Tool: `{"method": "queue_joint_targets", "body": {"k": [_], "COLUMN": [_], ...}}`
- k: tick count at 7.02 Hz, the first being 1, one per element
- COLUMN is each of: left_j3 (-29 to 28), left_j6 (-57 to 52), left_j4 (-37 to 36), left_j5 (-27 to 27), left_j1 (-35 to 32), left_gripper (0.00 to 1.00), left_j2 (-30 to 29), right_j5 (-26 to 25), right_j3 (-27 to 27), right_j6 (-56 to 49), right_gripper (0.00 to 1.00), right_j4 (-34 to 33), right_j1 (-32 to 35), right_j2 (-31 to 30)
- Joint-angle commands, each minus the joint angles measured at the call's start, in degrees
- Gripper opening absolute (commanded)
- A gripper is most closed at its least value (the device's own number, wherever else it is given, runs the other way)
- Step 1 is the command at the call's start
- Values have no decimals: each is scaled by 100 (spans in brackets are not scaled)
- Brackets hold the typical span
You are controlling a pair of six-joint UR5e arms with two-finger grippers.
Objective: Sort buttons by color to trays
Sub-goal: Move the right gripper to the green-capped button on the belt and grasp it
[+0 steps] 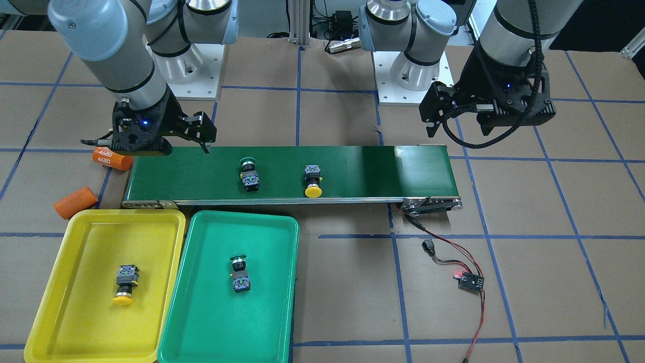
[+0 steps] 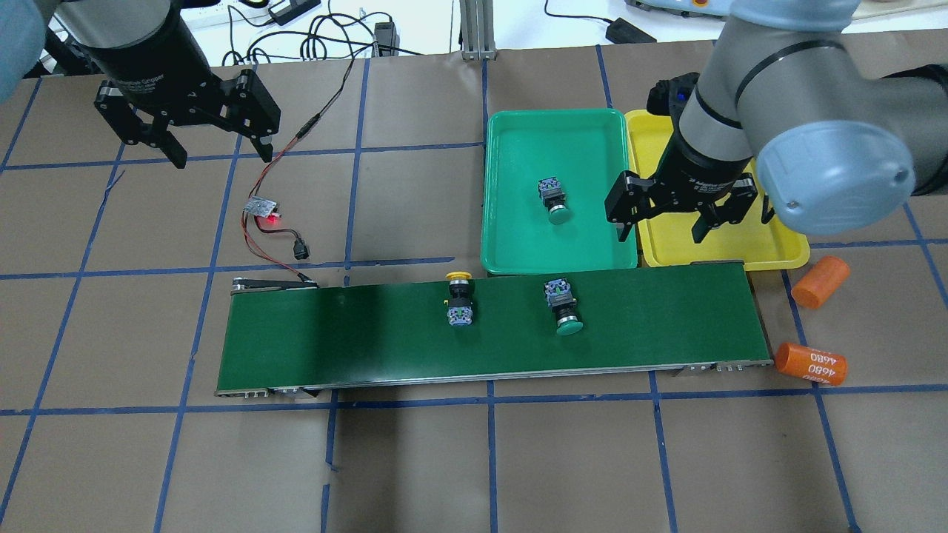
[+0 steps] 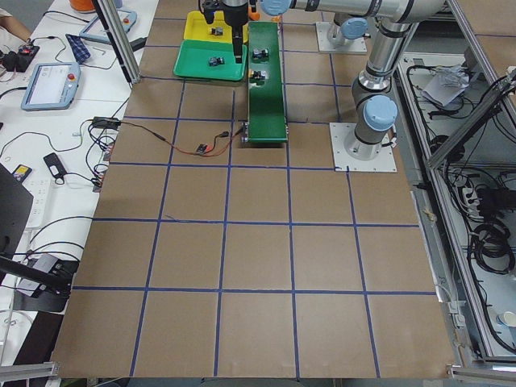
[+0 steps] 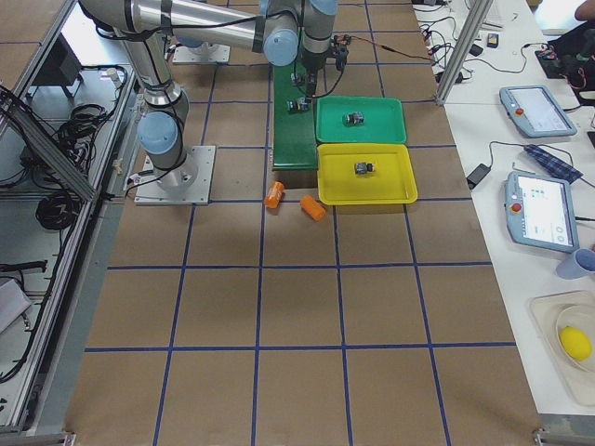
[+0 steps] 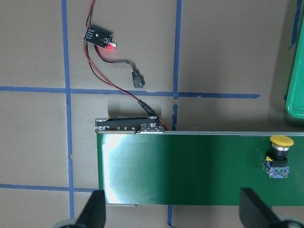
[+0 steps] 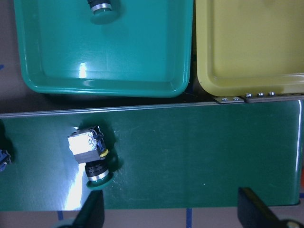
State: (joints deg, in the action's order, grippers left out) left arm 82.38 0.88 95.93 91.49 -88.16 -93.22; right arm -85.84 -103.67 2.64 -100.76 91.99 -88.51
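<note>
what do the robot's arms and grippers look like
Both arms: silver-grey tubes, pale blue joint caps, black rings. The left gripper and right gripper are black, with small white lettering. A black braided cable runs along the left arm.

Silver tube arms [image 1: 116, 55], pale blue joint caps [image 1: 85, 22]. A braided black cable [image 1: 535, 45] lines the left one, two o'clock front-facing

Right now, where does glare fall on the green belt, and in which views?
Left wrist view: a white glare patch on the belt near its wired end. Right wrist view: glare on the belt beside the green button, whose block shines white; a small highlight in the green tray. Front-facing view: a pale sheen toward the belt's wired end.
</note>
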Motion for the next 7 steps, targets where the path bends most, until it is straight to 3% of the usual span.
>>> {"method": "queue_joint_targets", "body": {"k": [1,7], "left_j3": [-3,14], "left_j6": [0,0], "left_j4": [-4,-4], "left_j5": [0,9], "left_j1": [0,-8], "left_gripper": [100,100], "left_j2": [-3,-21], "right_j5": [-64,-21], "right_j3": [-233,-514], "right_j6": [235,245], "right_gripper": [100,100], "right_j4": [-479,-971], "right_j1": [467,530], "right_j2": [245,957]}}
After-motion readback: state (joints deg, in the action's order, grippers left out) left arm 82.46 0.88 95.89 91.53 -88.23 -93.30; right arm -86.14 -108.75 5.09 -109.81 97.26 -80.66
